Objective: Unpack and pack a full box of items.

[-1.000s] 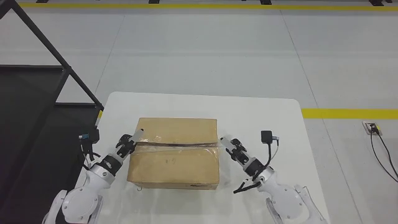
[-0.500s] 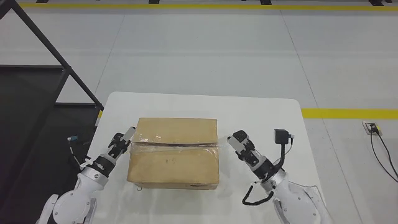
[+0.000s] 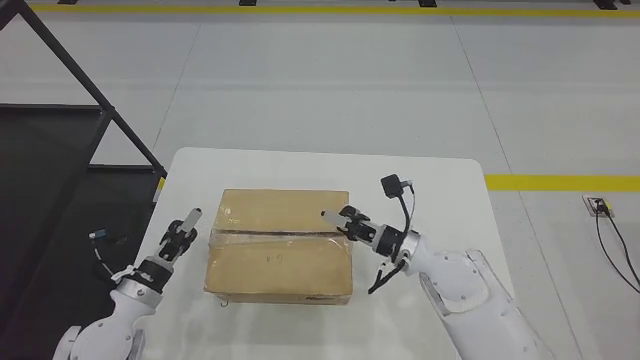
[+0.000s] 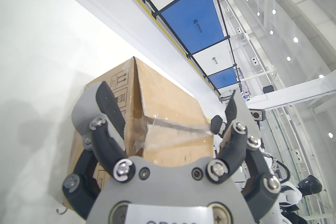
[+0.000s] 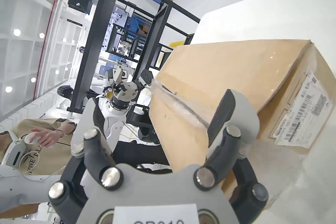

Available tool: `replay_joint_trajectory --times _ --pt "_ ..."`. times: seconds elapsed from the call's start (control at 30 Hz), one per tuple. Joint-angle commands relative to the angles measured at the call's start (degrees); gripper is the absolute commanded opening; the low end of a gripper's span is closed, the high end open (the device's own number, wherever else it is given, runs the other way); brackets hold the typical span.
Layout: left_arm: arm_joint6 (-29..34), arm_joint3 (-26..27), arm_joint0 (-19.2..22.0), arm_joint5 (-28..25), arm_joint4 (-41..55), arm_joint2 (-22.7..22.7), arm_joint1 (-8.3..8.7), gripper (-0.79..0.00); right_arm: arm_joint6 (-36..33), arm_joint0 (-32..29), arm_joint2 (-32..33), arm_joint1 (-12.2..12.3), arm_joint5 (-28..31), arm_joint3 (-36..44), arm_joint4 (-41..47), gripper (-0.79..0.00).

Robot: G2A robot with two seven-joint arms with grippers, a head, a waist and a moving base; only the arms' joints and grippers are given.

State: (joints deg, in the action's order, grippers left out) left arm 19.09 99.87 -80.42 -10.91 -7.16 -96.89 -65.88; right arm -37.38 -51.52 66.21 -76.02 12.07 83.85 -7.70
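While the cardboard box (image 3: 280, 255) sits shut in the middle of the white surface (image 3: 430, 175), its long axis runs from one arm to the other, and the taped seam (image 3: 285, 231) follows that line. From above, the right gripper (image 3: 340, 219) is at the box's right end, over the seam. The left gripper (image 3: 181, 232) hangs just beside the left end, apart from it, so I'd judge the right arm to be nearer.

Seen from the left wrist, that gripper (image 4: 168, 92) has its fingers spread, facing the box's (image 4: 178, 154) short end. The clear tape (image 4: 178, 128) looks wrinkled and glossy over plain brown board.

Seen from the right wrist, the fingers of that gripper (image 5: 157, 101) are apart and holding nothing. One pad (image 5: 220, 112) is close over the crinkled tape (image 5: 181, 104), and a white printed label (image 5: 302, 114) is stuck on the end face.
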Motion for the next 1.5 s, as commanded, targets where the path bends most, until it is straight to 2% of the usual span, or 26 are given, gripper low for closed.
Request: replay_joint_trajectory --times 0.0,0.2,0.47,0.7,0.87,1.13,1.47 --pt "-0.25 0.05 -0.26 0.0 0.17 -0.18 0.0 0.0 -0.62 1.1 -0.58 -0.13 -0.58 -1.03 0.52 0.0" --pt "-0.78 0.11 -0.72 0.11 0.45 -0.32 -0.02 0.0 -5.4 3.06 -1.49 -0.05 -1.36 -1.82 1.14 0.0" --pt "-1.51 0.78 -0.71 0.46 -0.01 0.5 -0.11 0.0 -13.4 2.9 0.4 0.73 -0.58 -1.51 6.55 0.0" --pt "-1.95 1.01 -0.72 0.5 -0.29 0.93 -0.17 0.0 -13.19 4.65 -0.26 0.73 -4.09 -3.55 6.72 0.0" --pt "-2.35 0.9 -0.7 0.82 -0.42 1.06 -0.2 0.0 -16.57 6.51 -1.26 0.73 -5.55 -5.36 7.95 0.0" --pt "-2.96 0.48 -0.3 1.12 -0.65 1.59 -0.29 0.0 -17.15 7.61 -3.14 0.73 -1.6 -6.11 6.41 0.0" --pt "-4.15 0.18 -0.75 0.94 0.28 0.72 -0.35 0.0 -14.37 11.25 -8.46 -0.71 -2.27 -9.74 7.25 0.0"
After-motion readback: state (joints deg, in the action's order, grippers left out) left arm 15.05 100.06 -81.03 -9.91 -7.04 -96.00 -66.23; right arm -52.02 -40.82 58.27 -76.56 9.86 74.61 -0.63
